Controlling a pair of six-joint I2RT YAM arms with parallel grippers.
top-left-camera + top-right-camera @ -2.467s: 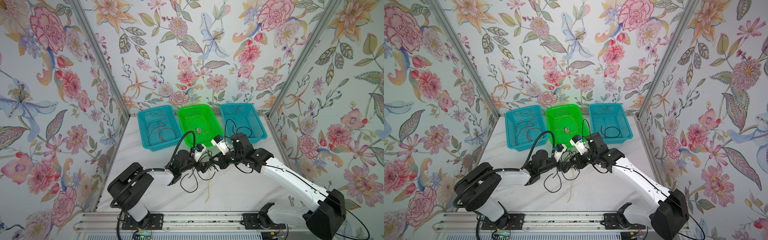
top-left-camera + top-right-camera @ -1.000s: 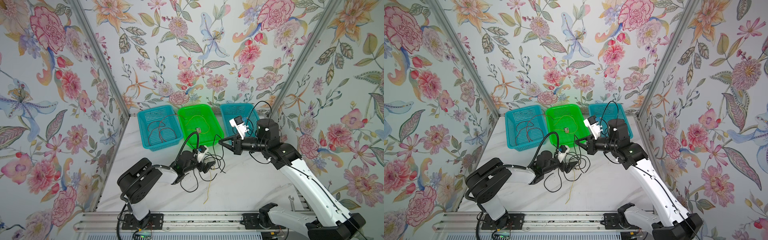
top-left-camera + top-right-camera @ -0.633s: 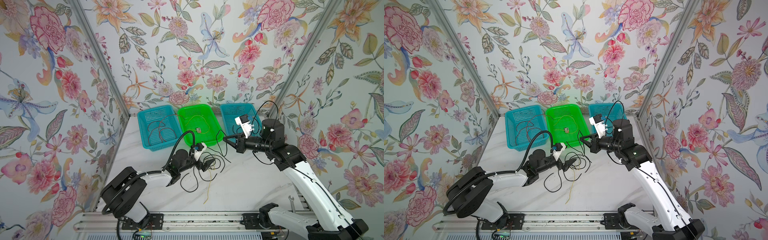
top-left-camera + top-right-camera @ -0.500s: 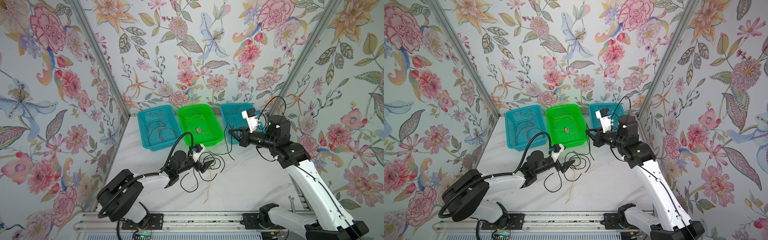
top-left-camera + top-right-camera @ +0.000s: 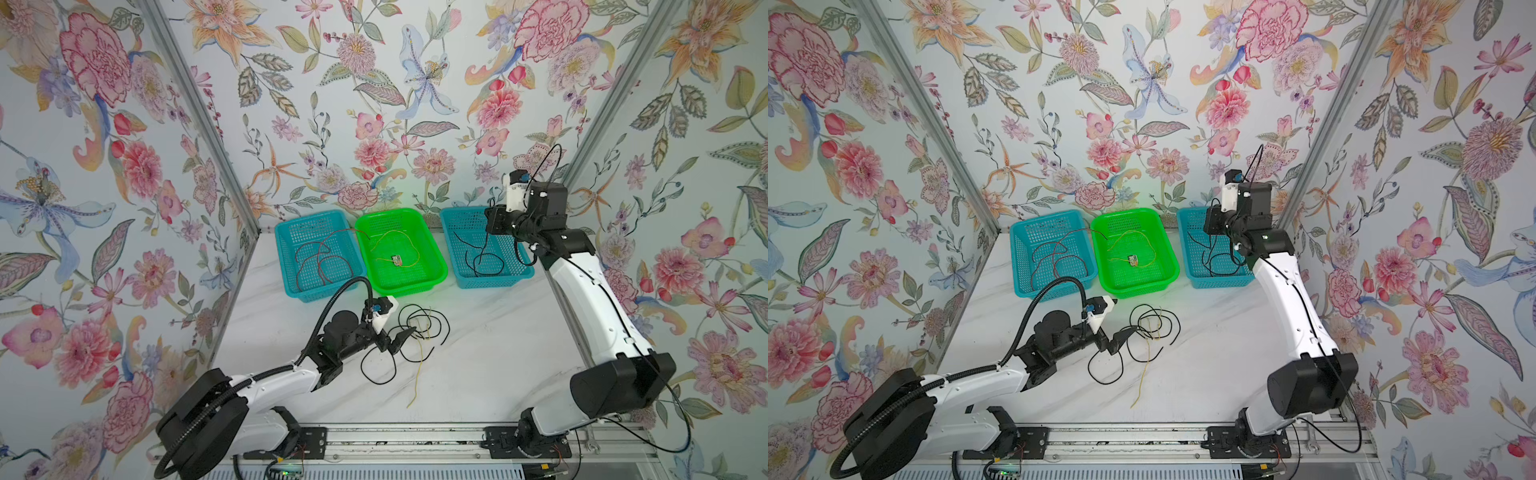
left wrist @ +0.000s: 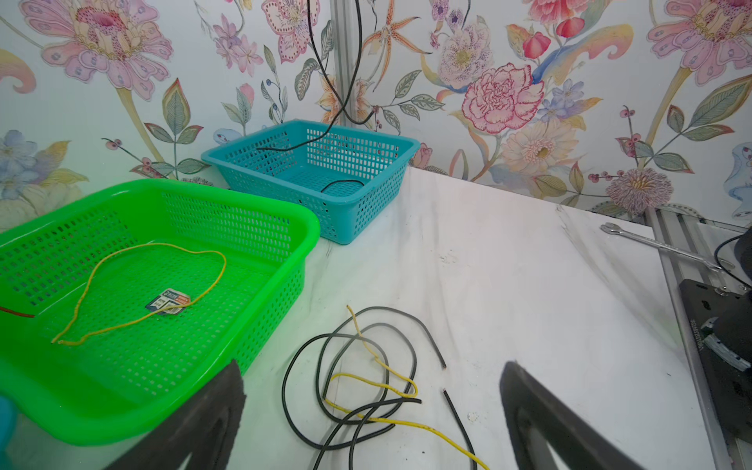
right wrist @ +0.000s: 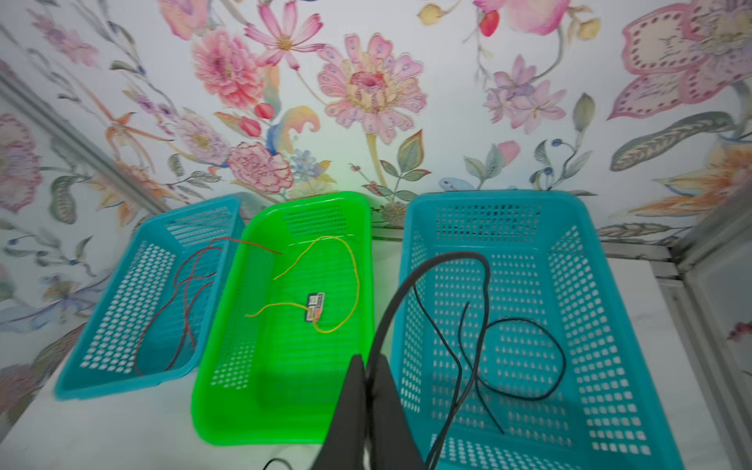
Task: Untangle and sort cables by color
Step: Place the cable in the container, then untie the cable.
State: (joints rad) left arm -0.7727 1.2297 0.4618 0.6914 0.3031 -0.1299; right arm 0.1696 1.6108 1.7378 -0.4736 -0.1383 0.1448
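Top views, both: left end effector low over the white table, jaws spread wide, nothing between them. Its tips sit at the edge of a loose tangle of black cables; whether a tip touches a strand, cannot tell. One yellow cable runs through the tangle and trails toward the front rail. Three baskets in a row at the back wall: left teal basket with red cables, green basket in the middle, right teal basket. One red end crosses the rim into the green basket. Right end effector raised above the right teal basket, closed on a held black cable that hangs down into it. Left wrist view: both dark fingers stand wide apart, tangle on the table just beyond them, yellow cable woven among the black strands. Green basket, just beside the tangle, holds a yellow loop and a small printed tag. A wrench lies at the table's edge. Right wrist view: fingers pressed together, pinching the held black cable, which arches up and drops into the right teal basket. Another black cable lies coiled on that basket's mesh floor.
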